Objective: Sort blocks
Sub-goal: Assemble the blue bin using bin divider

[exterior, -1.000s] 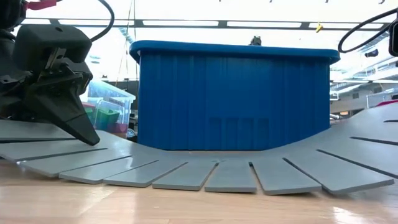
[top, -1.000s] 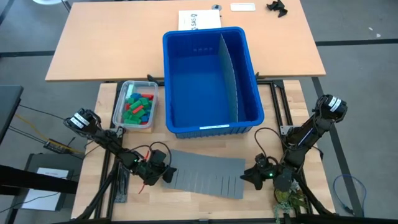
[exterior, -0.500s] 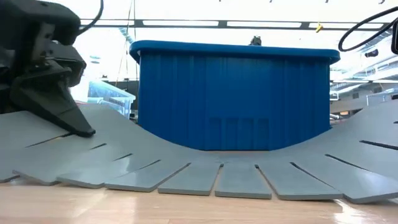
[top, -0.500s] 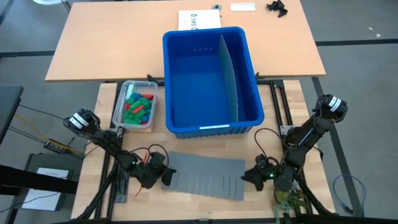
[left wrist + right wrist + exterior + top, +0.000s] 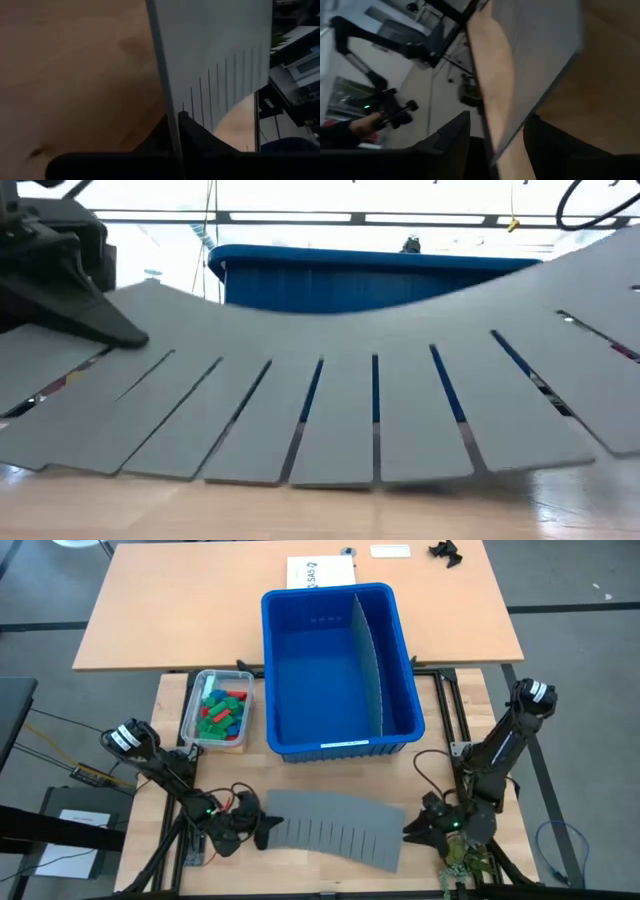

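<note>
Both dark arms reach low over the table's near edge. The left gripper (image 5: 262,830) is clamped tight; the right gripper (image 5: 412,828) has its fingers partly apart.

Wooden table (image 5: 170,700) carries blue bin (image 5: 340,670), clear tub (image 5: 193,710), grey slotted sheet (image 5: 335,830).

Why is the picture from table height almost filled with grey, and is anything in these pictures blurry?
Low view: the slotted grey sheet bows up close to the lens, hiding most of the blue bin; bright backlight behind. Left wrist view: the dark fingers at the sheet's edge look soft. Right wrist view: the whole picture is smeared.
</note>
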Robot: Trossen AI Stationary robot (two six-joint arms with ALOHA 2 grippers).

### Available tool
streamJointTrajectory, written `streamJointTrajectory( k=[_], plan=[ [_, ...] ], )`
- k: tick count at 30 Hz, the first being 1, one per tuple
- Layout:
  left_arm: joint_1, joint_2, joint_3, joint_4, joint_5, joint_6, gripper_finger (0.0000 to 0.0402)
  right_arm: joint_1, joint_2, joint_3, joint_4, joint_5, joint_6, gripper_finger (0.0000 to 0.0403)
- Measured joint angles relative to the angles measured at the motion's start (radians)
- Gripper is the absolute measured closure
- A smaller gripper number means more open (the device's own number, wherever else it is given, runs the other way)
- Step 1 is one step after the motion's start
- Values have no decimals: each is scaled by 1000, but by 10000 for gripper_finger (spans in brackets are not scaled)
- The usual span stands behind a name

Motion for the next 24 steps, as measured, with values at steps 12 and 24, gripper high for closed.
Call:
streamJointTrajectory(
  k=[12, 24],
  plan=[
    [-2, 0, 11, 324, -67, 540, 389, 62, -161, 1, 325, 66, -411, 225],
    [-1, 0, 143, 345, -101, 1050, 387, -91, -174, 1, 837, 107, -1397, 230]
  ],
)
